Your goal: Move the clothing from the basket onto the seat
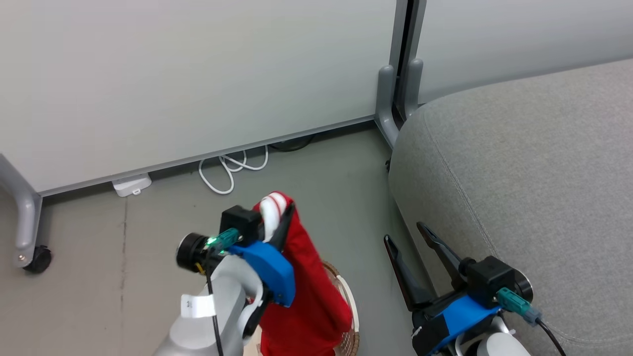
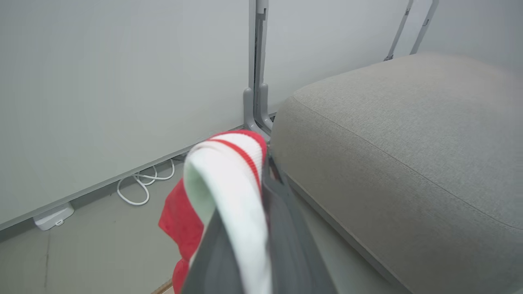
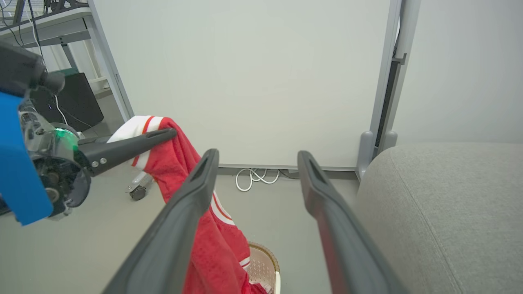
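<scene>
- Left gripper (image 1: 279, 210) of mine is pressed onto the red garment (image 1: 306, 287), pinching it by its white, red-striped trim. The trim bunches over the fingertips and the rest of the cloth hangs straight down.
- From my left wrist, that white band folds over my dark fingers (image 2: 286, 228), with red cloth (image 2: 182, 220) falling to their left.
- The garment's lower end reaches down to the basket (image 1: 352, 316) on the floor (image 1: 99, 296) under my left arm. Its brown woven rim and perforated cream wall peek out just right of the cloth. I cannot tell whether any cloth rests inside.
- The seat (image 1: 534, 173), a big grey cushion with a seam line, lies to my right, apart from the garment.
- My right gripper (image 1: 404, 232) is spread wide and holds nothing. It sits just beside the seat's near edge, fingers pointing towards the pale wall panel (image 1: 198, 74).
- From my right wrist, the garment (image 3: 175, 163) hangs left of my spread fingers, and the basket rim (image 3: 267, 251) shows low between them.
- A white cable (image 1: 232, 170) lies looped on the floor at the foot of the panel.
</scene>
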